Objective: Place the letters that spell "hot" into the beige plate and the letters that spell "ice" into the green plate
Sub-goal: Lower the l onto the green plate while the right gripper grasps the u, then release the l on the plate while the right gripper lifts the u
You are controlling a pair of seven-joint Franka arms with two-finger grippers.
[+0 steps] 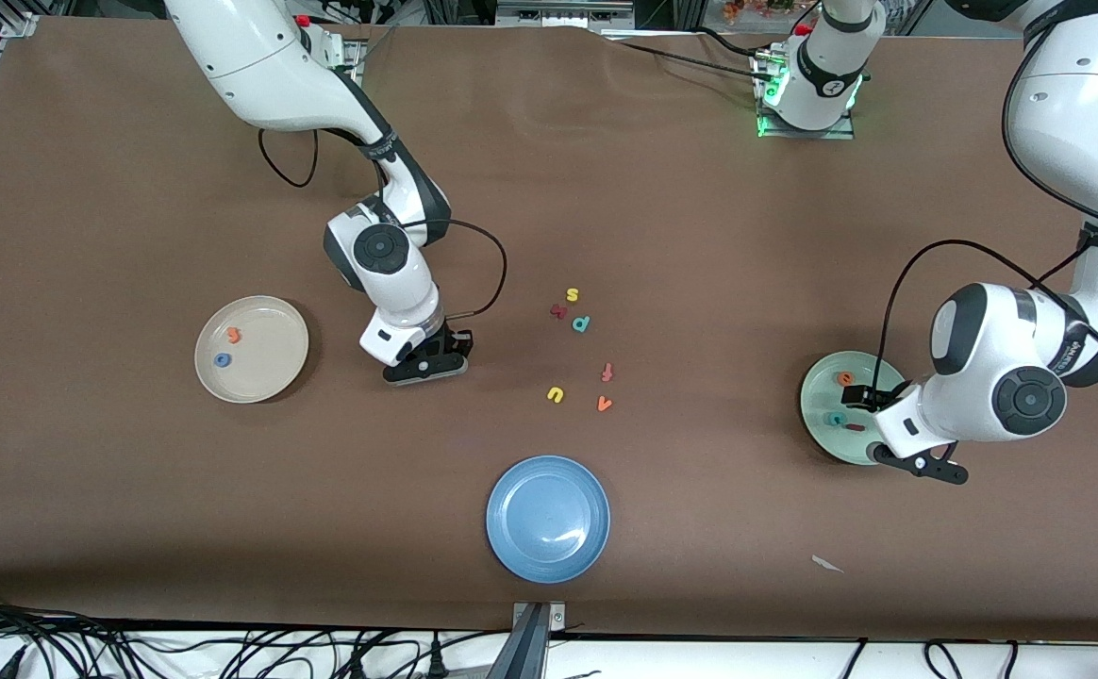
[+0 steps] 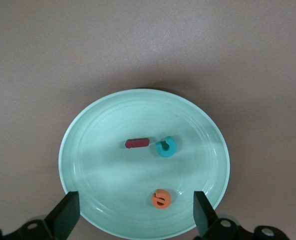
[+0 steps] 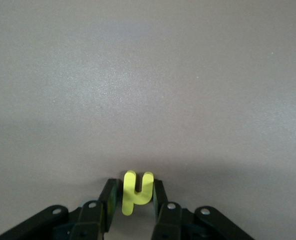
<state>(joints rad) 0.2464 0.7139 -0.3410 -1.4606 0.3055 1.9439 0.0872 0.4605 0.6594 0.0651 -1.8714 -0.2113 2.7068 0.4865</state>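
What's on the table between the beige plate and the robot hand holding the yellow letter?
Nothing. In the front view, bare brown table runs from the beige plate to the right gripper, whose fingers pinch the yellow h.

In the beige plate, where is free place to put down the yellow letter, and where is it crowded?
The beige plate is bare except on the side away from the right arm's end, where the orange t and blue o lie. The right gripper pinches the yellow h. Loose letters crowd the table's middle.
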